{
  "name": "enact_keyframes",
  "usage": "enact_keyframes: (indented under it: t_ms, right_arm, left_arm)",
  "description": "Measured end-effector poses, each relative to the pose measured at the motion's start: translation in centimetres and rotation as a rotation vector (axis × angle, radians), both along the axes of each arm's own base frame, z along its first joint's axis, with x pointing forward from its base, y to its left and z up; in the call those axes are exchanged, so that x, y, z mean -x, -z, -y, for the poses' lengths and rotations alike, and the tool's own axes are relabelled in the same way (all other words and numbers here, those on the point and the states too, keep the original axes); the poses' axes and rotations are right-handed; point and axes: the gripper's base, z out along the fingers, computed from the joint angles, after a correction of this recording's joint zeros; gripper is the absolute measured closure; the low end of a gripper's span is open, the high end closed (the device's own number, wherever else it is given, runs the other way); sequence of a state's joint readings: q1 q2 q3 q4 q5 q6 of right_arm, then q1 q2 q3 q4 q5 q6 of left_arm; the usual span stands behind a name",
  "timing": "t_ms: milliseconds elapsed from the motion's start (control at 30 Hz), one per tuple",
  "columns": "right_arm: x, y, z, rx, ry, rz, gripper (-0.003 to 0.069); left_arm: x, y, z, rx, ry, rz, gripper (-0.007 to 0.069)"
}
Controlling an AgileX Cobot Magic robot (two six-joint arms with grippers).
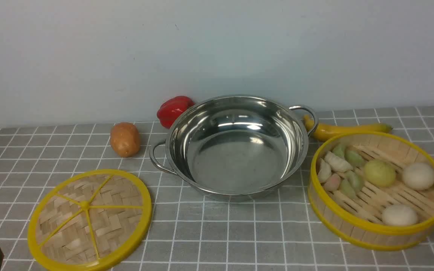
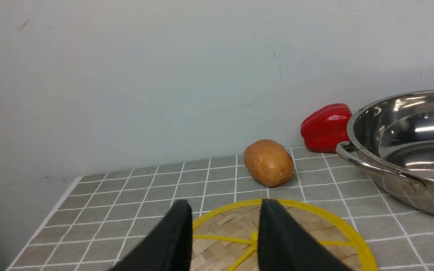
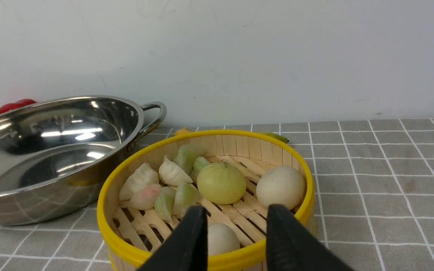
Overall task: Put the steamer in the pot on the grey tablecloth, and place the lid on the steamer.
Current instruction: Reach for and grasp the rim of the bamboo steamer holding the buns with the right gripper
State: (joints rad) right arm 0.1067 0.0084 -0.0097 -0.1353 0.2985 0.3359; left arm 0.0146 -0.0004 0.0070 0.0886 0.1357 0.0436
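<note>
The pot (image 1: 236, 158) sits empty on the grey tablecloth (image 1: 239, 233) in the middle of the counter, close to the back edge by the wall. The steamer (image 1: 371, 237) stands just beside it toward the right edge, not yet in the pot, and carries dumplings (image 1: 335, 162) and three round buns (image 1: 418, 175). The lid (image 1: 89, 220) lies flat on the cloth near the front-left corner, well apart from both.

The right gripper (image 3: 237, 214) hovers well short of the steamer's near rim with its jaws released and nothing clasped. The left gripper (image 2: 224, 210) is likewise released, poised clear of the lid, at the front-left corner.

The main risk is the load. A grasp on one side of the rim would probably let the far side of the steamer sag, and the buns could roll across the slats or over the wall. The fit is another hazard. The steamer looks only a little narrower than the pot, so coming down off centre could catch it on the steel rim or on the looped handle (image 1: 307, 114) facing it, leaving it cocked or nudging the pot across the cloth.

The lid may be awkward too. Because it lies flush, fingers closing on its thin rim might slide off, drag the cloth into a fold, or push the disc toward the front edge. Behind the pot, a red pepper (image 1: 173, 109) and a long yellow fruit (image 1: 345, 130) leave little room for any shove backward.
</note>
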Motion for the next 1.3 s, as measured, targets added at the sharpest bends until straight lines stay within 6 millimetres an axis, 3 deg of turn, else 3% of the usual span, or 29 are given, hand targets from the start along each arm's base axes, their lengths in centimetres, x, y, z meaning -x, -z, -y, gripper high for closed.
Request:
enact_keyframes:
  t_ms: [967,1067,1233,1300]
  right_arm:
    - [0.0,-0.1,0.0,-0.024,-0.002,0.008,0.0416]
    - [0.0,-0.5,-0.2,-0.141,-0.01,0.04,0.0416]
    - [0.0,-2.1,-0.2,-0.71,-0.023,0.162,0.0416]
    - [0.1,-2.5,0.0,-0.862,-0.02,0.201,0.0416]
  left_arm:
    - [0.0,0.0,0.0,0.023,0.0,0.0,0.0382]
    - [0.0,0.0,0.1,0.126,0.002,0.005,0.0382]
    - [0.0,-0.1,0.5,0.758,0.012,0.009,0.0382]
    - [0.0,-0.1,0.6,0.899,0.015,0.008,0.0382]
